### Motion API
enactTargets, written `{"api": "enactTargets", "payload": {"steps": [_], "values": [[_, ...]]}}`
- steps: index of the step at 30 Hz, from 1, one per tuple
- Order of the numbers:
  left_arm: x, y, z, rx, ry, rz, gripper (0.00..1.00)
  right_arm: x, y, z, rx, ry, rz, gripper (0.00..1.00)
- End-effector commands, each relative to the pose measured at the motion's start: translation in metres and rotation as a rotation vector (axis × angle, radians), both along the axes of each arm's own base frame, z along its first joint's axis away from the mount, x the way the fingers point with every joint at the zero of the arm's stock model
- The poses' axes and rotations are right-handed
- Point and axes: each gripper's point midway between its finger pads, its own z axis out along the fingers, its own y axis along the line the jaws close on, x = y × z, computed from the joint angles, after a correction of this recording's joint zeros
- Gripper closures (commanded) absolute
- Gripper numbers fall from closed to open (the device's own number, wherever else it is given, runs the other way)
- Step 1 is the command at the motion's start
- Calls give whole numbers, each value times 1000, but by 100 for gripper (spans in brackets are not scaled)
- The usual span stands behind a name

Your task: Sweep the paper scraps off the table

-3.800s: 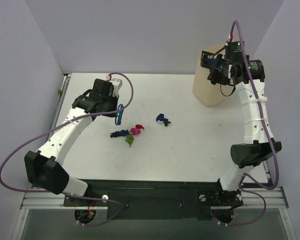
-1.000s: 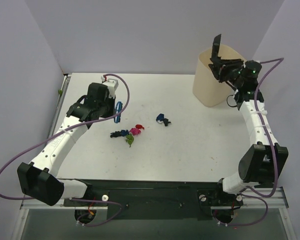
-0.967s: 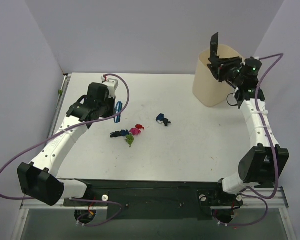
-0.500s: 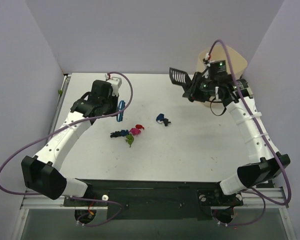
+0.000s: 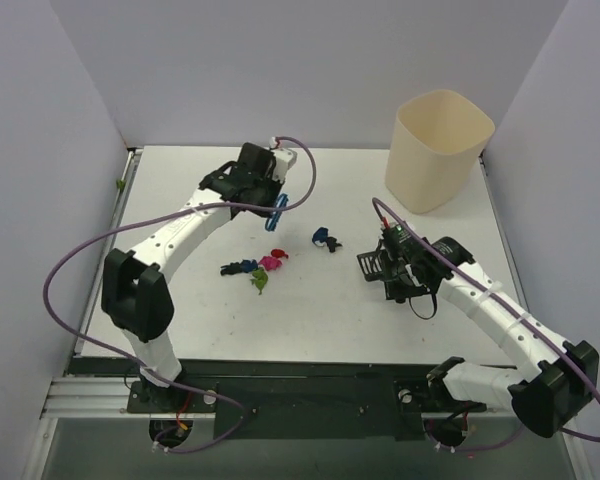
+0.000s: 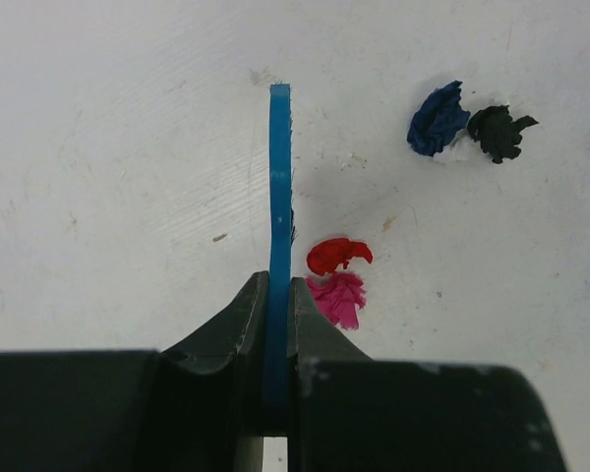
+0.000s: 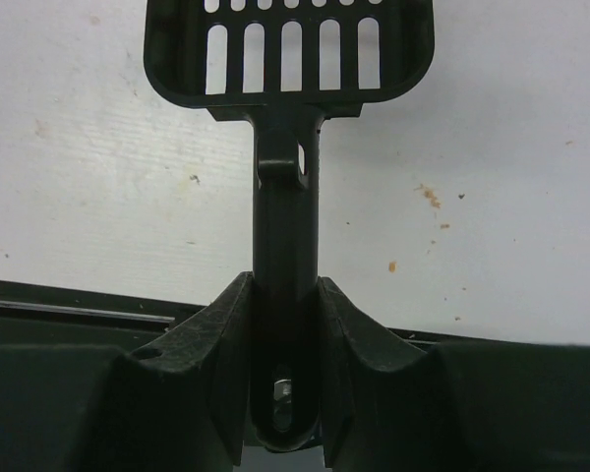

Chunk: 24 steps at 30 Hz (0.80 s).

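Right end effector (image 7: 285, 287) clamping scoop (image 7: 287, 157), moved from bin (image 5: 438, 150) to table (image 5: 310, 322), left end effector (image 6: 278, 295) clamping brush (image 6: 279, 167)

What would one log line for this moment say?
left end effector: shut on brush | right end effector: shut on scoop | scraps: on table, unswept

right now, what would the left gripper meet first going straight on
Probably bare table, blue brush tip first; the left gripper aims just clear of the red and pink paper scraps, depth unclear.
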Motion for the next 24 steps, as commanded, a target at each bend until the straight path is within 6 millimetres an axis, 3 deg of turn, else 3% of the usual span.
{"api": "enactTargets", "payload": {"steps": [1, 6, 13, 15, 16, 17, 18, 24], "values": [[26, -47, 12, 43, -122, -170, 100, -5, -10, -10, -43, -21, 27, 100], [50, -68, 3, 95, -124, -271, 100, -9, 2, -14, -6, -20, 88, 100], [69, -62, -26, 384, -115, -352, 100, -6, 27, -32, 4, -2, 149, 100], [73, -65, -42, 443, -86, -386, 100, -4, 32, -37, 6, 10, 149, 100], [74, -67, -37, 451, -89, -398, 100, -5, 36, -41, 5, 21, 155, 100], [75, -70, -46, 466, -76, -419, 100, -2, 39, -42, 13, 18, 152, 100], [75, -76, -39, 465, -90, -430, 100, -3, 42, -46, 14, 28, 156, 100], [68, -105, -57, 508, -78, -559, 100, 4, 53, -56, 21, 42, 162, 100]]}}
